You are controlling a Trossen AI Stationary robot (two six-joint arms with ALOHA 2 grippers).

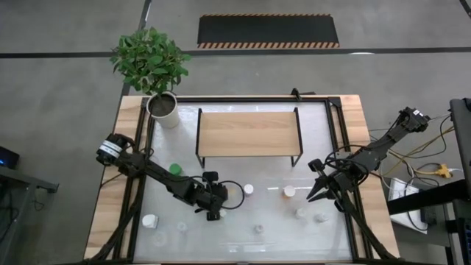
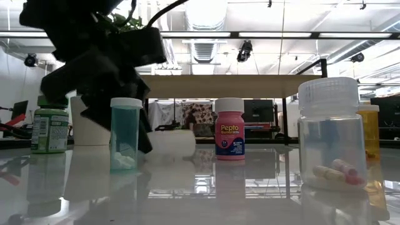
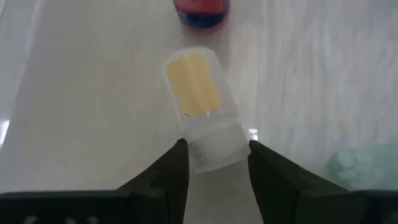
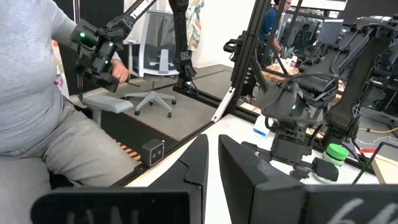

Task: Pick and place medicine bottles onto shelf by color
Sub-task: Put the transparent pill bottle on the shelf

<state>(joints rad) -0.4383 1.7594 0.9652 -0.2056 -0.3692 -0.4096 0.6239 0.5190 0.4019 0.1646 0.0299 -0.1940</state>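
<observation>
The shelf [image 1: 248, 132] stands at the table's far middle. Small medicine bottles are scattered on the near half: a green-capped one [image 1: 175, 168], a pink Pepto one [image 2: 229, 128], an orange one [image 1: 289, 192], a teal one [image 2: 125, 134] and a clear jar [image 2: 330, 144], all upright. A clear bottle with yellowish contents [image 3: 198, 93] lies on its side. My left gripper [image 3: 216, 163] is low at the table and closed, with a finger on each side of that bottle's near end. My right gripper [image 1: 318, 193] hangs shut and empty to the right of the orange bottle. My left gripper has its fingers [image 3: 177, 171] close on both sides of the lying bottle's near end [image 3: 214, 149]. They come in steeply downward from the table's left, along the bottle. They grip it. The bottle lies flat on the table.
A potted plant [image 1: 162, 103] stands at the far left corner beside the shelf. More clear bottles [image 1: 259, 229] sit near the table's near edge. A seated person in grey [image 4: 37, 93] shows beyond the table in the right wrist view. Cables trail off the table's right side [image 1: 419, 165].
</observation>
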